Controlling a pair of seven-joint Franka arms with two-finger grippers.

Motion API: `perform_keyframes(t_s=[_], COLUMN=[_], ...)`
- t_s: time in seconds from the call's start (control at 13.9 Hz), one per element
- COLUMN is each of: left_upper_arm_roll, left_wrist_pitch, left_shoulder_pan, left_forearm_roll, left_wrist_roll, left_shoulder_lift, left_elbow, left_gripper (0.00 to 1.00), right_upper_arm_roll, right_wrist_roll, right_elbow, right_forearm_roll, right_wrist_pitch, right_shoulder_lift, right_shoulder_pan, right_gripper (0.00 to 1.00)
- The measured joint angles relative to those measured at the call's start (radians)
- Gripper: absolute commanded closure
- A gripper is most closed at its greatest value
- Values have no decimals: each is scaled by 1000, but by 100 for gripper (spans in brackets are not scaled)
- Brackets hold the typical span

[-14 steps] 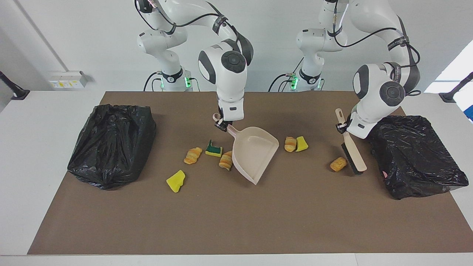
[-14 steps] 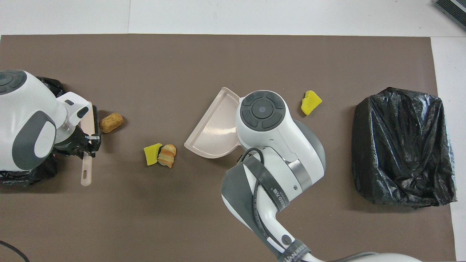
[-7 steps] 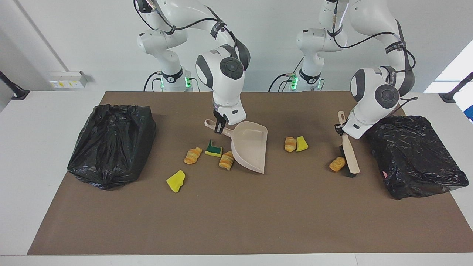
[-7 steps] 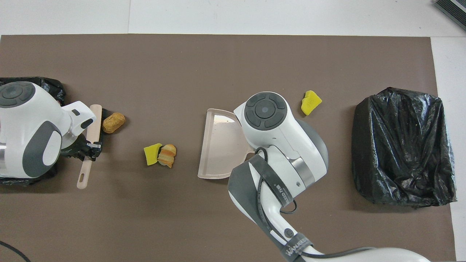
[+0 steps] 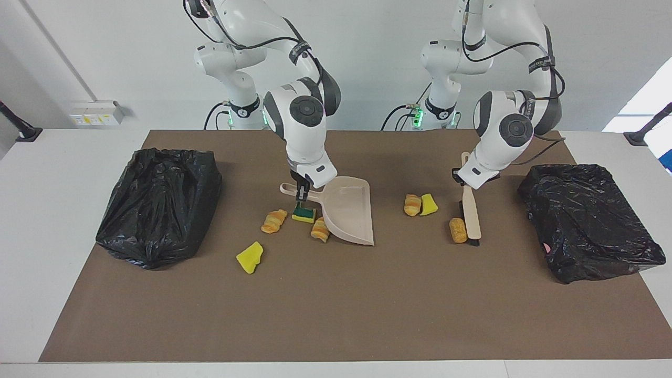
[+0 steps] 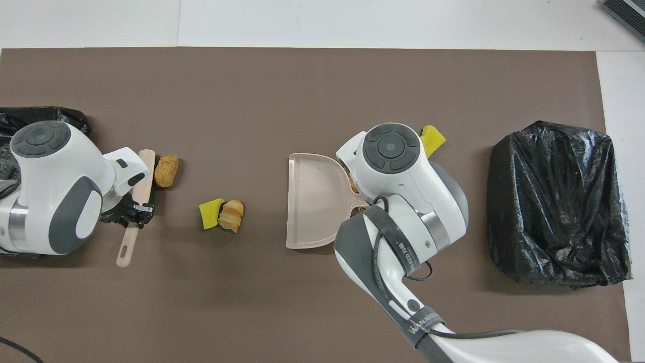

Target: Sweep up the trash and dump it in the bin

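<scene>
Trash (image 5: 458, 230) sits centre-right of the frame against the brush (image 5: 471, 215), more bits scattered mid-frame on the surface. Left end effector (image 5: 464, 181) clamps the brush, right end effector (image 5: 300, 195) clamps the dustpan (image 5: 347, 210). Risk: the rounded piece rolls past the pan's lip.

Overhead view: right gripper (image 5: 300, 195) concealed under the right arm's own wrist housing; dustpan (image 6: 313, 200) handle likewise covered. Green-backed sponge (image 5: 304, 213) and two croissant pieces (image 5: 274, 221) concealed beneath the same housing. Yellow sponge chunk (image 6: 433, 139) partly covered, most of it exposed. Black bin bag (image 6: 38, 117) at the left arm's end mostly blocked by the left arm and cut off at the frame edge. Brush (image 6: 140, 194) bristles not visible from above.

Facing view: upper arm links cut off at the top edge. Contents of both bags not discernible.
</scene>
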State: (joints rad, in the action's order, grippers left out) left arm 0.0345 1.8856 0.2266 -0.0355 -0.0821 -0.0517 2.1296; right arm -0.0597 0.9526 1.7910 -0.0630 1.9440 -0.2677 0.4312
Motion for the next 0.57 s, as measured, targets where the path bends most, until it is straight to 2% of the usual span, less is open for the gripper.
perform_keyframes(t_s=[0.57], left_upper_arm_roll=[-3], left_wrist_pitch=[12], left_shoulder_pan=[114], left_forearm_roll=[158], left_wrist_roll=[-126], left_shoulder_lift=[16], left_elbow=[21], left_gripper=[100], right_upper_arm_roll=[-1], right_wrist_roll=[0], right_elbow=[48], right_forearm_roll=[47], right_wrist_pitch=[75], right_shoulder_lift=[1], right_shoulder_pan=[4], right_gripper=[100])
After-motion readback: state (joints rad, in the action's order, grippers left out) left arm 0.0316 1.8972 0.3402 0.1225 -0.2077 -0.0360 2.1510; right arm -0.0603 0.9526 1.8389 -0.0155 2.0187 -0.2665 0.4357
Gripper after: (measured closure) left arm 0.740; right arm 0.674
